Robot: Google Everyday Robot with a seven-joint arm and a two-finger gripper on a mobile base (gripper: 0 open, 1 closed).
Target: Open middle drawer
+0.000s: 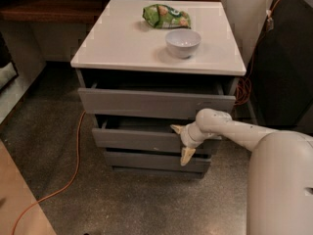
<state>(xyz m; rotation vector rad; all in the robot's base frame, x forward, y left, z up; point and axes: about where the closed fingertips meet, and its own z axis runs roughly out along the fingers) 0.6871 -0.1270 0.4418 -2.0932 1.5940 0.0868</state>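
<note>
claw [182, 142]: my fingers spread, one above, one below the flat matte-grey middle drawer [137, 140], reaching left of me | progress: partly out, more pulling left, I judge

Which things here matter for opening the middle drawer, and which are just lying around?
Job: matte-grey middle drawer front, partly out; cream two-finger tool, at its right end.
Lying about: white round bowl; green crinkled snack bag; orange floor cable; taller grey top drawer.
</note>
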